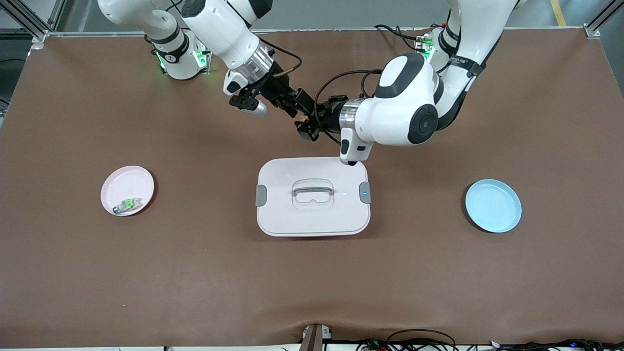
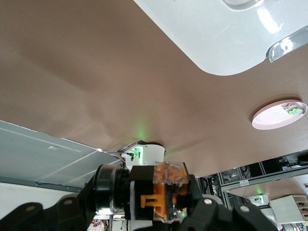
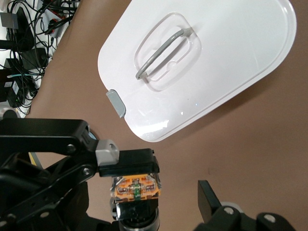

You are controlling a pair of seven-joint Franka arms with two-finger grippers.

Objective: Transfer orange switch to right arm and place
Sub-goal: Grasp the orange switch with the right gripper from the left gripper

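White lidded box (image 1: 312, 214) sits nearest, mid-table, between the pink plate (image 1: 127, 181) and blue plate (image 1: 493, 205). Above the bare table just past it, both arms meet in mid-air: the left gripper (image 1: 308, 127) clamps the orange switch (image 3: 137, 186), while the right gripper (image 1: 298, 103) stands wide around it, its fingers (image 3: 207, 198) apart from the switch.

Matt brown table cover (image 1: 146, 273) — glossy white plastic lid (image 1: 312, 219).
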